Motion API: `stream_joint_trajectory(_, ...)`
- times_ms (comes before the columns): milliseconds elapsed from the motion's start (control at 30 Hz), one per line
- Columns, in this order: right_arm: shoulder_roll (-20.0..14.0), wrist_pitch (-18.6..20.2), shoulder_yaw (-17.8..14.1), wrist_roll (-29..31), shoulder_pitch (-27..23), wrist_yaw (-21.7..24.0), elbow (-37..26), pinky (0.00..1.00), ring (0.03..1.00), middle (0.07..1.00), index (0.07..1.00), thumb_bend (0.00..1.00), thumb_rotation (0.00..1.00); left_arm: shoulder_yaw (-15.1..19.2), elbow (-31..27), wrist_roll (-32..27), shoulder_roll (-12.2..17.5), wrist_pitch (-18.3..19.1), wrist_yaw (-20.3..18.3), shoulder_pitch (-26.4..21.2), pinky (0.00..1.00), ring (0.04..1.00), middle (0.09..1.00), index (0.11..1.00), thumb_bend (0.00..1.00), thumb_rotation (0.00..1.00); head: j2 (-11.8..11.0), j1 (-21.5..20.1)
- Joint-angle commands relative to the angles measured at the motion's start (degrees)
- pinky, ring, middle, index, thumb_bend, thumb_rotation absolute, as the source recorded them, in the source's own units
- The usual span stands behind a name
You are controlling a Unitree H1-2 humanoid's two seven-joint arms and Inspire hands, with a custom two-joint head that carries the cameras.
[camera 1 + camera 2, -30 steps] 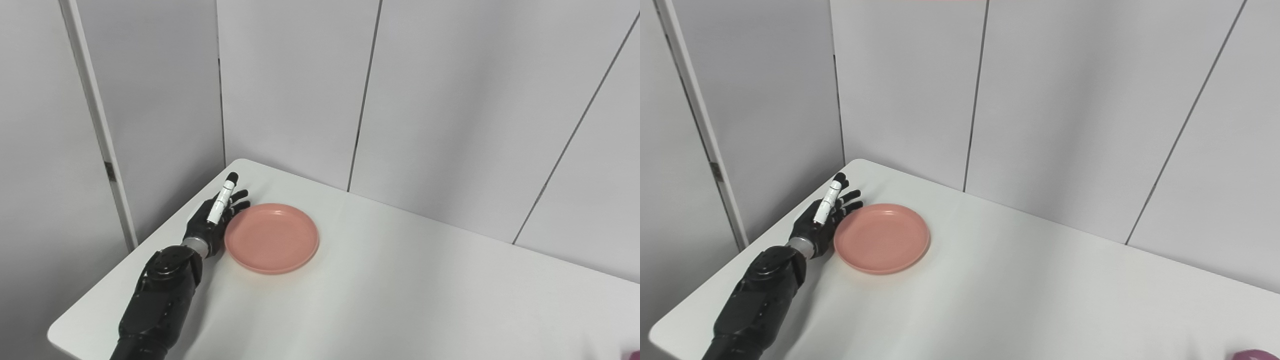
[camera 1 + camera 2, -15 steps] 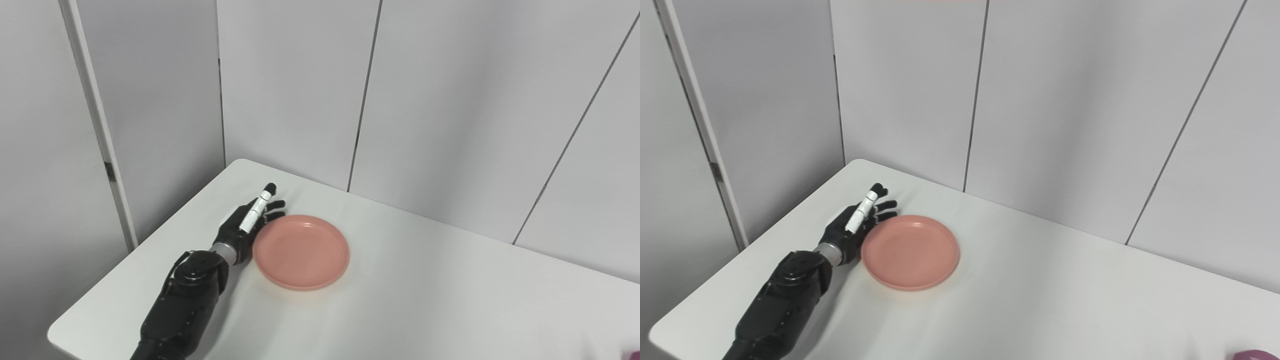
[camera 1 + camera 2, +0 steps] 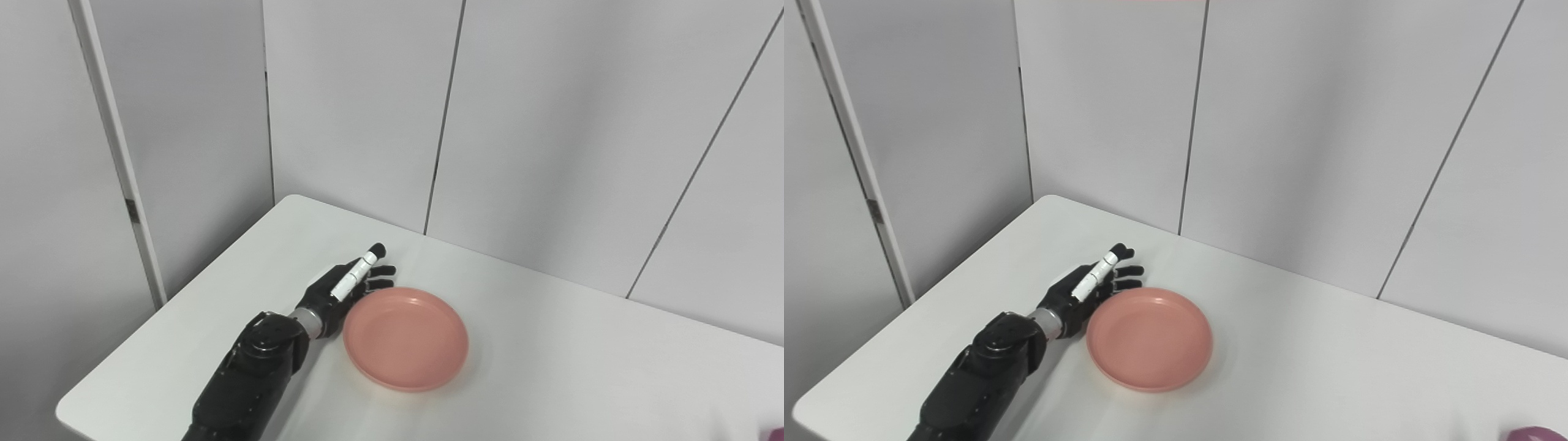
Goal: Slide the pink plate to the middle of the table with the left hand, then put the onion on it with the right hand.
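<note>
A round pink plate [image 3: 405, 339] lies flat on the white table [image 3: 551, 367], left of the table's middle. My left hand [image 3: 343, 286] stands on edge against the plate's left rim, fingers straight and spread, holding nothing; one finger [image 3: 354, 277] carries white tape. In the right eye view the same hand [image 3: 1087, 288] touches the plate [image 3: 1149, 339]. A purple sliver, probably the onion [image 3: 1532, 434], peeks in at the bottom right corner. My right hand is out of sight.
Grey wall panels [image 3: 367, 110] close off the table's back edge and left corner. The table's left edge [image 3: 171, 300] runs diagonally down toward the near corner. Bare tabletop stretches right of the plate.
My left hand has pushed the pink plate rightward and toward me across the table, staying against its left rim. The forearm followed. The onion sliver has not moved.
</note>
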Motion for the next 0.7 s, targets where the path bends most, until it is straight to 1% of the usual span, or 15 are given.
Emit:
stream_joint_trajectory(0, 2.1, 1.7, 1.0, 0.6, 2.2, -0.4, 1.2, 1.0, 0.971, 0.975, 0.999, 0.72, 1.0, -1.0, -3.0, -0.4, -1.1, 1.5, -1.8, -0.6, 0.81, 0.825, 0.848, 0.906, 0.9, 0.83, 0.1, -0.1)
stream_joint_trajectory(33, 2.3, 1.7, 1.0, 0.6, 2.2, -0.5, 1.2, 1.0, 0.966, 0.97, 0.997, 0.72, 1.0, -1.0, -3.5, -0.3, -1.3, 1.6, -1.7, -0.2, 0.81, 0.827, 0.848, 0.905, 0.91, 0.84, 0.6, -1.0)
stream_joint_trajectory(133, 2.8, 1.8, 1.1, 0.3, 2.1, -0.9, 0.9, 1.0, 0.953, 0.958, 0.99, 0.72, 1.0, -1.0, -4.7, 0.1, -2.2, 1.5, -1.2, 0.8, 0.81, 0.834, 0.85, 0.907, 0.91, 0.84, 1.0, -1.9)
stream_joint_trajectory(167, 2.6, 1.9, 1.4, 0.0, 2.1, -0.6, 0.9, 1.0, 0.95, 0.956, 0.989, 0.72, 1.0, -1.0, -5.2, 0.6, -3.2, 1.2, -0.4, 1.4, 0.81, 0.836, 0.85, 0.906, 0.91, 0.84, 1.6, -2.7)
stream_joint_trajectory(200, 2.4, 2.0, 1.6, -0.1, 2.0, -0.5, 1.0, 1.0, 0.963, 0.971, 0.995, 0.73, 1.0, -1.0, -5.5, 1.0, -3.8, 1.0, 0.1, 1.8, 0.81, 0.838, 0.849, 0.901, 0.9, 0.84, 1.6, -2.7)
stream_joint_trajectory(233, 2.2, 1.9, 1.9, 0.1, 2.1, -0.1, 1.0, 1.0, 0.97, 0.979, 0.998, 0.73, 1.0, -0.7, -5.8, 1.4, -5.3, 0.7, 1.4, 2.5, 0.81, 0.838, 0.847, 0.898, 0.9, 0.84, 2.1, -3.5)
stream_joint_trajectory(267, 2.0, 1.7, 2.1, 0.2, 2.2, 0.3, 1.0, 1.0, 0.972, 0.983, 0.997, 0.72, 1.0, -0.4, -6.1, 1.8, -6.7, 0.4, 2.6, 3.1, 0.82, 0.842, 0.85, 0.905, 0.89, 0.84, 2.1, -3.5)
stream_joint_trajectory(300, 2.0, 1.5, 2.3, 0.2, 2.4, 0.4, 0.8, 1.0, 0.972, 0.983, 0.997, 0.72, 1.0, -0.2, -6.4, 2.3, -7.9, 0.1, 3.5, 3.6, 0.82, 0.842, 0.851, 0.906, 0.89, 0.84, 2.7, -4.5)
stream_joint_trajectory(367, 2.2, 1.2, 2.7, 0.3, 2.8, 0.6, 0.1, 1.0, 0.956, 0.969, 0.983, 0.71, 1.0, 0.1, -7.0, 3.1, -10.2, -0.6, 5.2, 4.7, 0.83, 0.857, 0.868, 0.928, 0.88, 0.85, 3.5, -5.7)
stream_joint_trajectory(433, 2.3, 0.8, 2.9, 0.4, 3.1, 0.8, -0.3, 1.0, 0.945, 0.96, 0.973, 0.71, 1.0, 0.1, -7.5, 3.9, -11.7, -1.2, 6.2, 5.5, 0.86, 0.872, 0.886, 0.945, 0.87, 0.85, 3.9, -6.2)
stream_joint_trajectory(467, 2.5, 0.6, 3.0, 0.4, 3.3, 0.8, -0.6, 1.0, 0.942, 0.957, 0.97, 0.71, 1.0, 0.1, -7.6, 4.6, -13.1, -1.8, 7.4, 6.0, 0.87, 0.876, 0.891, 0.95, 0.87, 0.85, 4.4, -7.0)
stream_joint_trajectory(500, 2.6, 0.5, 3.1, 0.4, 3.5, 0.8, -0.9, 0.97, 0.928, 0.945, 0.953, 0.72, 1.0, 0.2, -7.7, 5.2, -14.0, -2.3, 8.2, 6.3, 0.89, 0.884, 0.901, 0.943, 0.85, 0.86, 4.4, -7.0)
stream_joint_trajectory(533, 2.8, 0.5, 3.2, 0.3, 3.6, 0.7, -1.2, 0.96, 0.925, 0.942, 0.948, 0.72, 1.0, 0.3, -7.9, 5.5, -15.0, -2.6, 8.9, 6.7, 0.9, 0.886, 0.903, 0.942, 0.84, 0.86, 5.0, -7.9)
stream_joint_trajectory(567, 2.9, 0.5, 3.3, 0.3, 3.7, 0.6, -1.4, 0.95, 0.912, 0.931, 0.935, 0.74, 0.99, 0.3, -8.1, 5.8, -15.6, -2.8, 9.3, 6.9, 0.91, 0.894, 0.91, 0.944, 0.83, 0.86, 5.0, -7.9)
stream_joint_trajectory(667, 3.3, 0.2, 3.5, 0.1, 3.7, 0.5, -1.6, 0.92, 0.896, 0.917, 0.918, 0.75, 0.97, 0.3, -8.4, 6.5, -16.6, -2.9, 9.7, 7.3, 0.89, 0.894, 0.911, 0.942, 0.82, 0.87, 5.8, -9.7)
